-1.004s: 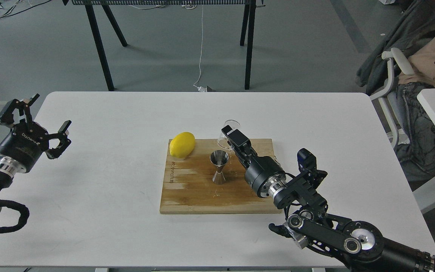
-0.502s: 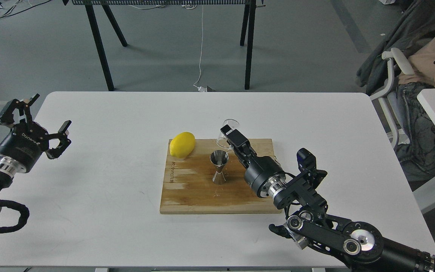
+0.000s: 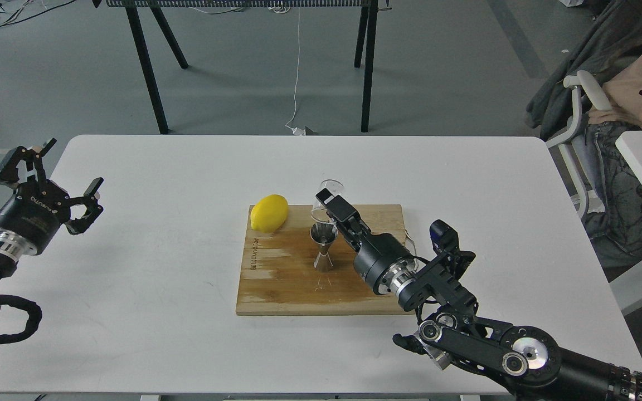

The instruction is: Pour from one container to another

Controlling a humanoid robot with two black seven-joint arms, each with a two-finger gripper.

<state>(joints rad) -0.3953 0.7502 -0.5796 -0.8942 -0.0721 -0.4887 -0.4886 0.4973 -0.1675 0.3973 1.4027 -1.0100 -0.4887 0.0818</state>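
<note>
My right gripper is shut on the small clear glass cup, holding it in the air just behind and above the steel hourglass jigger. The jigger stands upright near the middle of the wooden board. The cup is partly hidden by the black fingers, and its tilt is hard to read. Far off at the table's left edge, my left gripper is open and holds nothing.
A yellow lemon lies on the board's far left corner. The board rests on a white table. A chair with clothes and a seated person is at the right, black table legs behind.
My right gripper has carried the glass cup slightly to the left, still just above and behind the jigger. The left arm has barely moved.
</note>
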